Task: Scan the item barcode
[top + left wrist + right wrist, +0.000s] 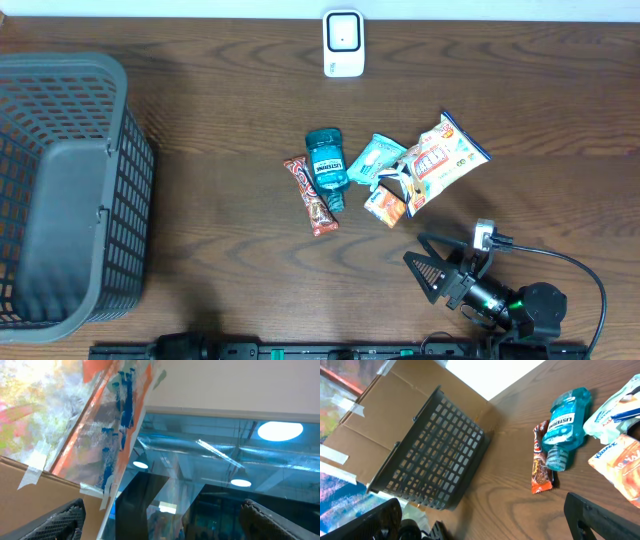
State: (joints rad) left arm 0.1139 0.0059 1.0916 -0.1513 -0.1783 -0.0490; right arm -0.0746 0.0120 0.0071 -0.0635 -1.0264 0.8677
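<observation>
Several items lie in a cluster mid-table: a teal mouthwash bottle (326, 165) (565, 420), a chocolate bar (310, 196) (540, 467) beside it, a teal tissue pack (375, 157), a small orange pack (385, 205) and a white snack bag (442, 153). No barcode shows on any of them. A white scanner (343, 43) stands at the back edge. My right gripper (418, 262) (485, 525) hovers open near the front right, a short way from the cluster, holding nothing. My left gripper (162, 525) is open and empty, its camera facing up at windows and ceiling lights.
A dark grey mesh basket (125, 170) (440, 455) stands at the left end of the table. A cable (585, 275) trails from the right arm near the front right corner. Cardboard (375, 425) backs the basket's side.
</observation>
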